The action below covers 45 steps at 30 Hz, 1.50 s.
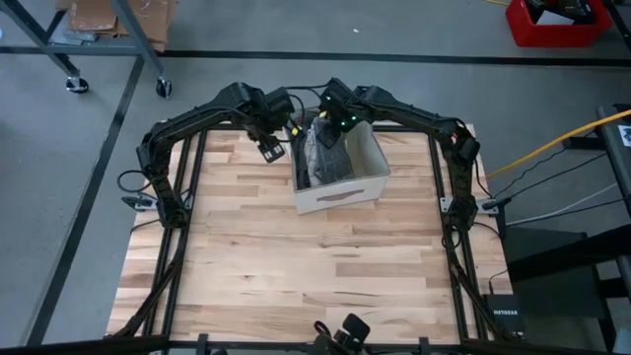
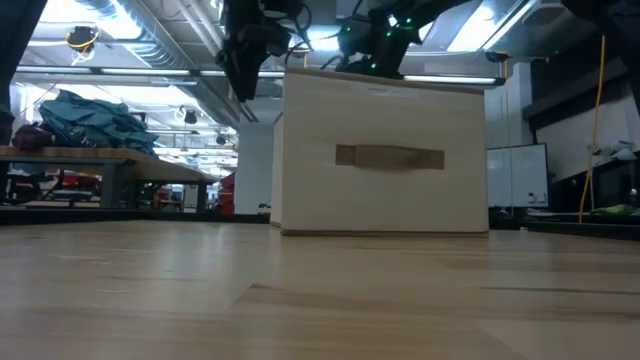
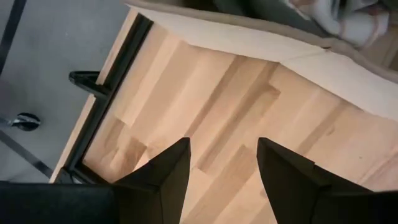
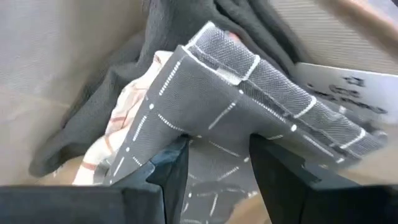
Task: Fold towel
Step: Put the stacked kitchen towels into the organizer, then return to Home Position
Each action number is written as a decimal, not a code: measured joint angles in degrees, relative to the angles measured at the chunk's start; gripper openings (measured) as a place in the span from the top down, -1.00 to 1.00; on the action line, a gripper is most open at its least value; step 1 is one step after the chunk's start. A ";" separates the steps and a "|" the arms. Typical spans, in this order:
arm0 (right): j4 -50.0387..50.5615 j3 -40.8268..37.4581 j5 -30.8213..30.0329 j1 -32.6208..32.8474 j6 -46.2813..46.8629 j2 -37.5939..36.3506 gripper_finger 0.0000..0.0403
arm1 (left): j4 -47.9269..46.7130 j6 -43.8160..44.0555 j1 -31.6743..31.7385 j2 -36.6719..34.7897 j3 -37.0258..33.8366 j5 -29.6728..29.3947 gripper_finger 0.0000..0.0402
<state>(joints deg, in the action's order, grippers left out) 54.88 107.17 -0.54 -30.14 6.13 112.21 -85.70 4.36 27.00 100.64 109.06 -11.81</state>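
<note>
Evenly, softly lit from overhead; only faint shadows on the wooden surface (image 1: 296, 266). Bright ceiling glare behind the box (image 2: 385, 158) in the low view, foreground boards blurred. Sharp weave on the towel (image 4: 249, 106) up close; dark fingers (image 4: 155, 180) soft-edged.
</note>
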 joint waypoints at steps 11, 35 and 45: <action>-7.01 0.05 1.76 0.17 0.13 9.42 0.14 | -0.82 0.09 -4.26 -0.24 0.00 0.04 0.11; -7.24 7.28 12.35 0.15 8.73 17.24 0.28 | -0.61 1.16 -6.90 -0.45 0.00 -1.24 0.11; -0.63 27.88 13.26 0.19 8.87 16.83 0.60 | 1.38 1.20 -5.61 -6.22 0.00 -2.09 0.12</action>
<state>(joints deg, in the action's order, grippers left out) 54.24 135.04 12.71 -29.95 15.00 129.04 -84.31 5.55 21.40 94.42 109.06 -13.91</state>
